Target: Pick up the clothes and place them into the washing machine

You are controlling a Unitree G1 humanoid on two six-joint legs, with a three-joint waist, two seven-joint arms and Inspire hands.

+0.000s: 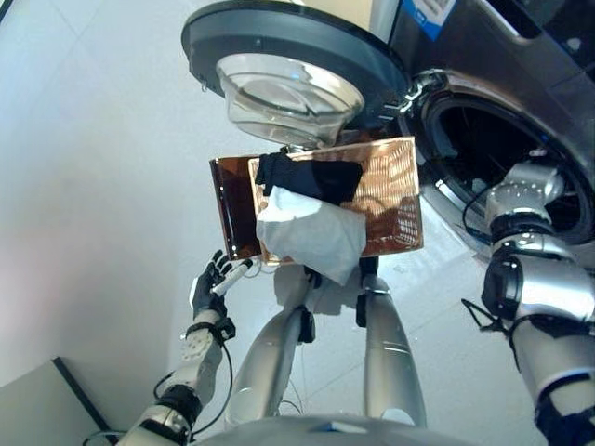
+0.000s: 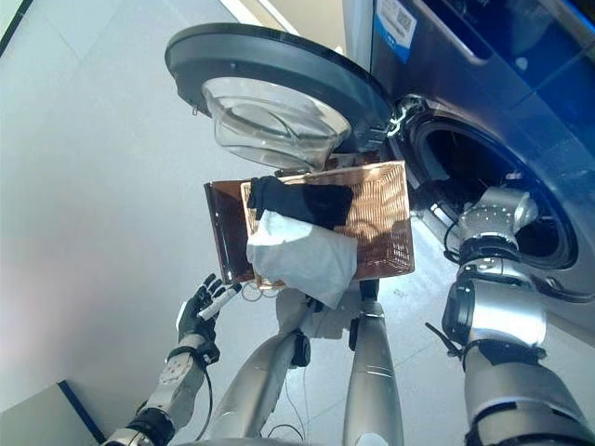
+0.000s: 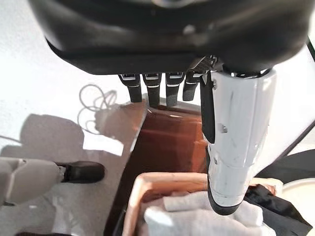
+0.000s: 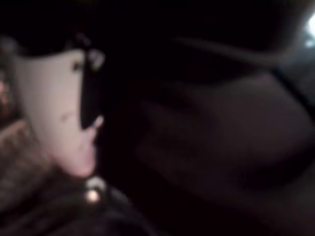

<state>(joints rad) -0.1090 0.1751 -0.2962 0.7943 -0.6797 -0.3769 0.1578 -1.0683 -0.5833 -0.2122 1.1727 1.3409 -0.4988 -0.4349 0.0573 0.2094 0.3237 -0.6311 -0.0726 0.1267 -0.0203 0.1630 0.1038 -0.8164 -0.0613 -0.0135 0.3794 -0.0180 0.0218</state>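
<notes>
A shallow wicker basket [image 1: 389, 200] rests on a low dark brown box [image 1: 232, 209] below the washing machine's open door [image 1: 279, 56]. A white cloth [image 1: 311, 234] hangs over the basket's near rim, and a black garment [image 1: 311, 178] lies behind it. My left hand [image 1: 212, 283] is open and empty, a little short of the box's near left corner; the left wrist view shows its straight fingers [image 3: 152, 91] over the box [image 3: 167, 142] and the white cloth [image 3: 197, 214]. My right arm [image 1: 522, 193] reaches to the dark drum opening [image 1: 507, 139]. My right hand [image 4: 64, 113] is in darkness there.
The round door with its glass bowl [image 1: 288, 93] hangs open over the basket's far side. The washing machine's front [image 1: 521, 56] fills the right. Pale tiled floor [image 1: 93, 186] lies to the left. A grey raised surface with a dark edge [image 1: 46, 400] sits at the lower left.
</notes>
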